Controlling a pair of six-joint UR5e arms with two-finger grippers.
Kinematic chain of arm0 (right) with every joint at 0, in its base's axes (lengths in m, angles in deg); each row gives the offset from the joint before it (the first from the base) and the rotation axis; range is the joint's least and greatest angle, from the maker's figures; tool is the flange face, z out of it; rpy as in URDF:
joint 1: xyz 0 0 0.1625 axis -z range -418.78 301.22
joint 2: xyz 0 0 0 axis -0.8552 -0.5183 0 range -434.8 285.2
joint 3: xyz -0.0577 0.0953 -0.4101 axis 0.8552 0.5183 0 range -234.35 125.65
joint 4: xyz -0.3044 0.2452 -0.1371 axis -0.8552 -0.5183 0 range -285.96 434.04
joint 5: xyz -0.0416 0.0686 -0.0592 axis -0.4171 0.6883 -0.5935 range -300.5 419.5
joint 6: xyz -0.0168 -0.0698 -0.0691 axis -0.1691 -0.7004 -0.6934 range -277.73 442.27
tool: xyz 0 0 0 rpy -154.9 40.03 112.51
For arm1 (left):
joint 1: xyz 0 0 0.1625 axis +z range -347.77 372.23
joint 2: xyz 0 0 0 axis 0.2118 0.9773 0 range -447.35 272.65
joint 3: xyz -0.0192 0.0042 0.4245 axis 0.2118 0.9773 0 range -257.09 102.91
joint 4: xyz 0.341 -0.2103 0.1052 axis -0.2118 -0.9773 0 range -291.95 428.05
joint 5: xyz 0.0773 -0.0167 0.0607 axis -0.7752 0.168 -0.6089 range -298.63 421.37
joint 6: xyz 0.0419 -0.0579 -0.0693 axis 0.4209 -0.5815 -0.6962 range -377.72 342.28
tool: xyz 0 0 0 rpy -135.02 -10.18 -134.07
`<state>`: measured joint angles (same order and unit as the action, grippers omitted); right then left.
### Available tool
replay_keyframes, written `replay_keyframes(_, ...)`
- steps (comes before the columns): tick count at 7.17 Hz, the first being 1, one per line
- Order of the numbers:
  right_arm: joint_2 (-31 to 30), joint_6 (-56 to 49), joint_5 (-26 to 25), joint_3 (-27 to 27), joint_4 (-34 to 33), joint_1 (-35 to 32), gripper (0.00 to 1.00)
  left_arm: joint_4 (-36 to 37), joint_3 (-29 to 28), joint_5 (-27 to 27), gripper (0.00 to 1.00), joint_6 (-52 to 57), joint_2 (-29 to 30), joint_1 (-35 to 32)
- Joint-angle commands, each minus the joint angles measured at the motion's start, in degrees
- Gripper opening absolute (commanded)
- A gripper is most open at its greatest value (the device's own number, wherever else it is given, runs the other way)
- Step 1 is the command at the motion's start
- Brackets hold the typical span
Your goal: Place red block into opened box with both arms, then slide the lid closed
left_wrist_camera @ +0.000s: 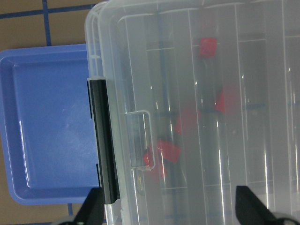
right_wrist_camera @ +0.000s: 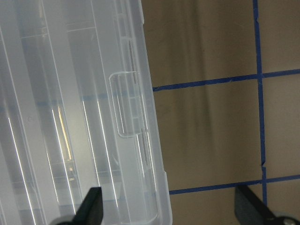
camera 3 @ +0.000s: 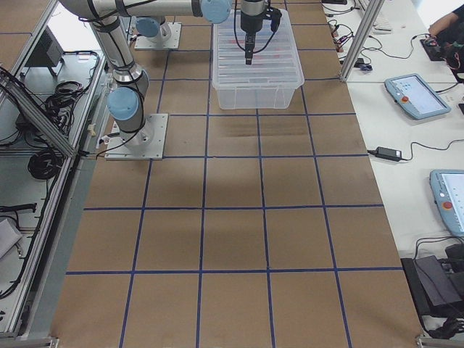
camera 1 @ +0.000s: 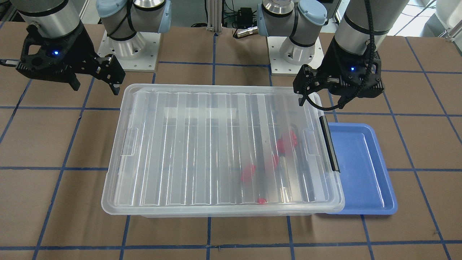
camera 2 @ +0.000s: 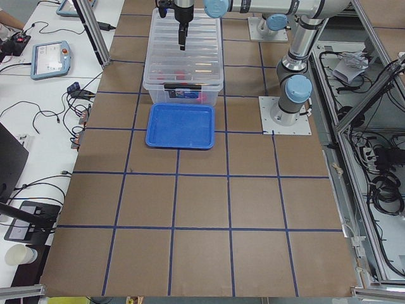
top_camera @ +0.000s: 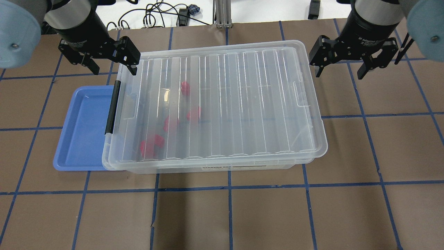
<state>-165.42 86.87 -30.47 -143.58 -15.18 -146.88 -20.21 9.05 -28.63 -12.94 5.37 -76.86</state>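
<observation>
Hovering fingers-down, open, empty: left hand [top_camera: 114, 71], right hand [top_camera: 339, 75] by opposite lid [top_camera: 222, 104] ends.

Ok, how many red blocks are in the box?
5 red blocks under the lid near the latch; in the overhead view, one alone uppermost, two mid-box, a close pair lowest. The lid blurs them, so others may be hidden.

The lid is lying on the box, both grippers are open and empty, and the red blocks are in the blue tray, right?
No. The red blocks sit inside the box under the lid, not in the blue tray; the overhead exterior view shows it. Left gripper and right gripper are indeed open and empty.
</observation>
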Motion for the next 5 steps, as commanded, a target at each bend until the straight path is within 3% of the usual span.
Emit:
replay_keyframes(1, 0.0, -0.03, 0.06, 0.1, 0.01, 0.03, 1.0, -1.37, -0.09, -0.45, 1.0, -0.12, -0.34, -0.04)
replay_keyframes(5, -0.26, 0.06, 0.06, -0.51, -0.16, -0.06, 1.0, -2.88, -0.1, -0.89, 1.0, -0.12, -0.52, -0.13)
